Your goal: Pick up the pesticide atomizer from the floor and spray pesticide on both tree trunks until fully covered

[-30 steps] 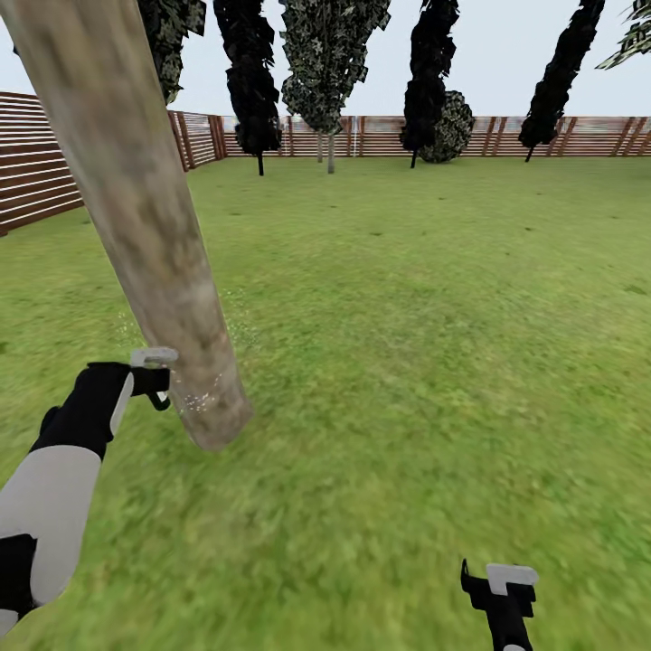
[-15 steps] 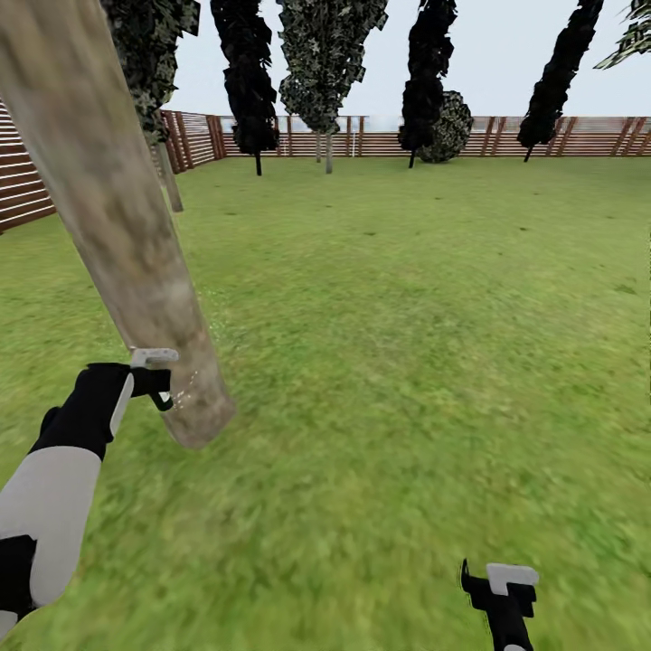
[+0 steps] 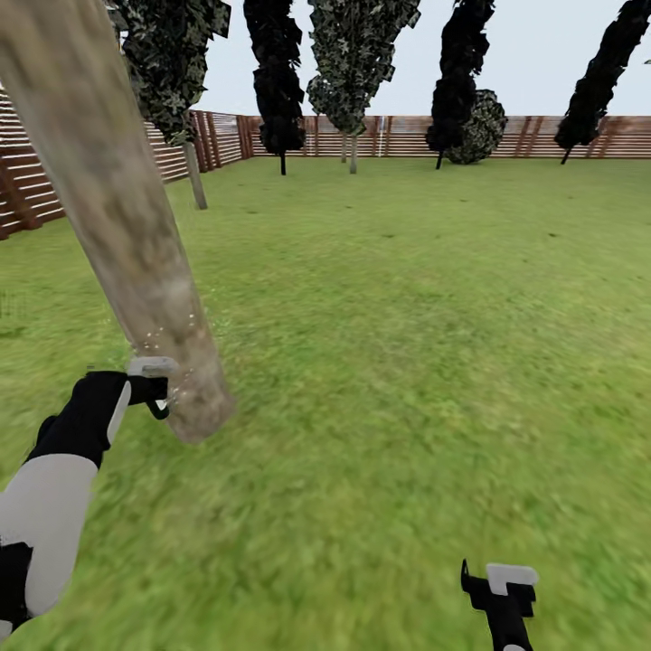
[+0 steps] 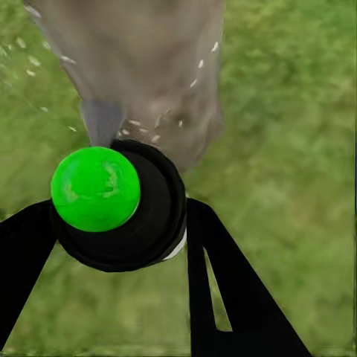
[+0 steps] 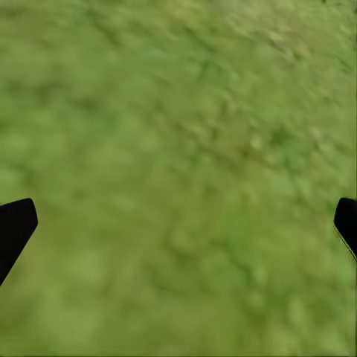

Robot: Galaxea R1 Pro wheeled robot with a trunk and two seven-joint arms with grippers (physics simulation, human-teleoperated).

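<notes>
The near tree trunk [image 3: 136, 244] is a thick beige-grey column leaning across the left of the head view. My left gripper [image 3: 159, 394] sits right beside its base, shut on the pesticide atomizer [image 4: 137, 216]. The atomizer is a black round body with a bright green knob [image 4: 95, 188], and its grey nozzle [image 4: 101, 120] points at the tree trunk [image 4: 149, 59]. White pesticide specks [image 3: 154, 339] float around the bark, and specks [image 4: 199, 64] also show in the left wrist view. My right gripper [image 3: 499, 589] hangs open over bare grass [image 5: 178, 149].
A second pale trunk [image 3: 196, 176] stands near the slatted fence [image 3: 36, 181] at the left, and a third [image 3: 353, 161] at the back fence. Near-black column trees [image 3: 276, 81] line the far side. Open lawn [image 3: 407, 344] spreads to the right.
The head view has turned a little left, so the far trees and fence shifted right. My left gripper sits slightly lower by the trunk. White specks now float higher around the bark.
</notes>
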